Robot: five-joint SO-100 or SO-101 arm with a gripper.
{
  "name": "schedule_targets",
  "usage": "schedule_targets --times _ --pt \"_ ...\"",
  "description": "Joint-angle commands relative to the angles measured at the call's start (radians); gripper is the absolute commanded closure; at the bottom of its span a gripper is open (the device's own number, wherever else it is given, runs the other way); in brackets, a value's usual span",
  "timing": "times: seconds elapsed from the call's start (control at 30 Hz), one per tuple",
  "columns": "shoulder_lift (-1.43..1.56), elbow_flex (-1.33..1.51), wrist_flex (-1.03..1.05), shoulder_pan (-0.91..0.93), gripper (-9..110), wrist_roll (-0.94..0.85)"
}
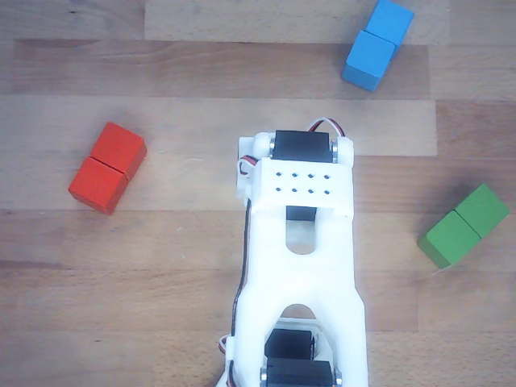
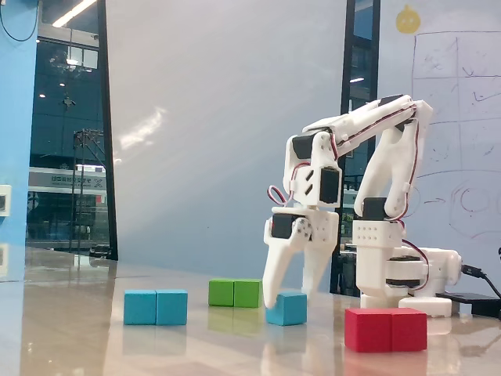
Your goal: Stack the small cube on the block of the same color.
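Your gripper [image 2: 288, 298] hangs low over the small cube [image 2: 286, 309] in the fixed view, its jaws spread apart with one finger [image 2: 274, 274] coming down at the cube's left top edge and the other [image 2: 313, 270] behind its right side; whether either finger touches the cube you cannot tell from here. The cube sits flat on the surface [image 2: 78, 337], between the green block [image 2: 235, 293] to its left and the red block [image 2: 386, 329] nearer the camera on its right. The block of the same color [image 2: 156, 307] lies well apart from the cube, furthest left in that view, flat and bare on top. In the other view the white arm [image 1: 300, 266] fills the middle and hides both the cube and the fingertips; there you see the blue oblong block [image 1: 376, 44] at the top right, the red one [image 1: 107, 167] at the left and the green one [image 1: 463, 225] at the right, each lying at a slant on the wood-grain surface [image 1: 161, 322].
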Motion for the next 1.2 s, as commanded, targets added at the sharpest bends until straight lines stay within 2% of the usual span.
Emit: schedule_targets --times 0.0,0.27,0.63,0.77,1.0,1.17 --pt "0.003 -0.003 -0.017 0.021 79 0.003" --pt "0.005 -0.005 -0.017 0.018 94 -0.008" --pt "0.021 -0.046 -0.002 0.012 91 -0.012" --pt "0.017 -0.181 0.044 0.02 91 -0.014" --pt "-0.005 -0.514 0.301 0.023 91 -0.14" --pt "-0.114 -0.747 0.405 0.026 91 -0.164"
